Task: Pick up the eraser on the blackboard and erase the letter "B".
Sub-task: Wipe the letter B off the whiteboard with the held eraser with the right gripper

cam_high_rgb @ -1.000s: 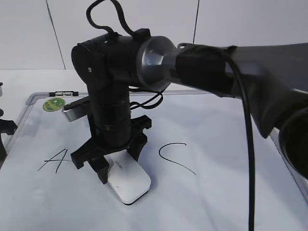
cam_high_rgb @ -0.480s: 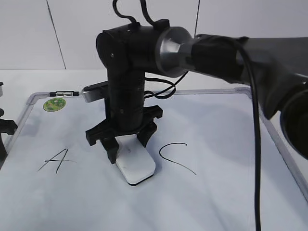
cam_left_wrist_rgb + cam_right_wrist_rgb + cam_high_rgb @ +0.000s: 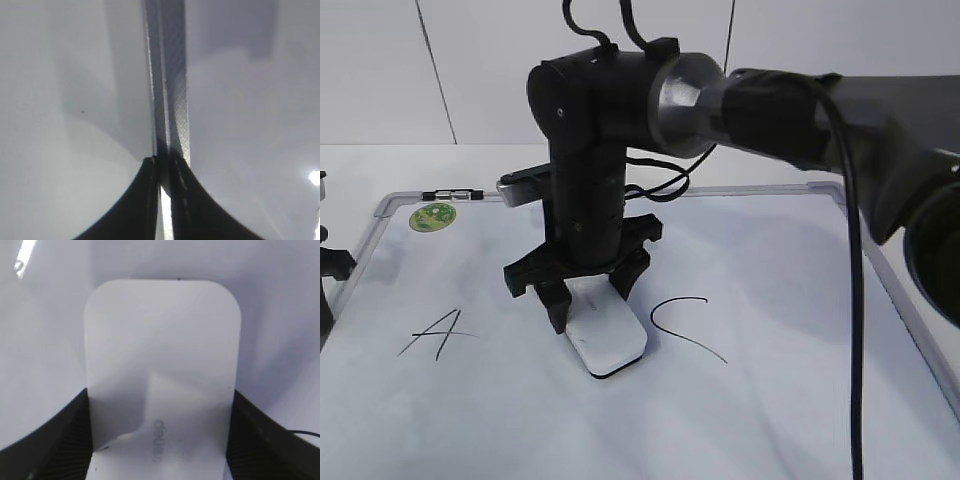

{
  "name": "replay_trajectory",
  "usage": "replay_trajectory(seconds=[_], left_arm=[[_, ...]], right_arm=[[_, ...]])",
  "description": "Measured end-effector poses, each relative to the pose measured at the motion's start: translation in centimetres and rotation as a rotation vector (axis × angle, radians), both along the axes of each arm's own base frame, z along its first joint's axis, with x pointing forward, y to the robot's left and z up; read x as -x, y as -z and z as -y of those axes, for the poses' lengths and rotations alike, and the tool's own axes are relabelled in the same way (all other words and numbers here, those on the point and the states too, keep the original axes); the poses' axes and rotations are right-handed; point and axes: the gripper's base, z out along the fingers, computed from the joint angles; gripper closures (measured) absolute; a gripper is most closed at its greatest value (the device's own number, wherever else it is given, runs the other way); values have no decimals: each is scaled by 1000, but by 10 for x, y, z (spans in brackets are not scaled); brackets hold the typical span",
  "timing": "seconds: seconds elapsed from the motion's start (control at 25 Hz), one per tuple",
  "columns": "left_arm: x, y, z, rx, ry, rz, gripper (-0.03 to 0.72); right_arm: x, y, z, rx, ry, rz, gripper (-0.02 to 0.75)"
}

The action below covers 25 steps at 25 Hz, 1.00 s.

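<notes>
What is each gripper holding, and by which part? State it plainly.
The right gripper holds the eraser by its two long sides, near one end, flat on the board. The left gripper is shut on nothing.

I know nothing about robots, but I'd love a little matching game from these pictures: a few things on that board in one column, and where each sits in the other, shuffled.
Things:
1. white rounded plastic eraser
2. round green sticker
3. slanted black marker letter A
4. curvy black marker letter C

Places (exterior view):
a. far left corner of the white dry-erase board
b. right of the eraser
c. between the fingers of the right black tool
d. near the board's left edge, in front of the sticker

Pairs: 1-c, 2-a, 3-d, 4-b
</notes>
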Motion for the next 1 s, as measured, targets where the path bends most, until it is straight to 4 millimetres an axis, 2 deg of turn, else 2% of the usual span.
replay_trajectory(seconds=[0.24, 0.4, 0.84, 1.0], left_arm=[[0, 0, 0, -3, 4, -7, 668], [1, 0, -1, -7, 10, -16, 668], [2, 0, -1, -12, 14, -26, 668], [2, 0, -1, -12, 14, -26, 668]], right_arm=[[13, 0, -15, 31, -65, 43, 225], [16, 0, -19, 32, -80, 49, 225], [15, 0, -19, 14, -57, 42, 225], [9, 1, -13, 5, -12, 31, 225]])
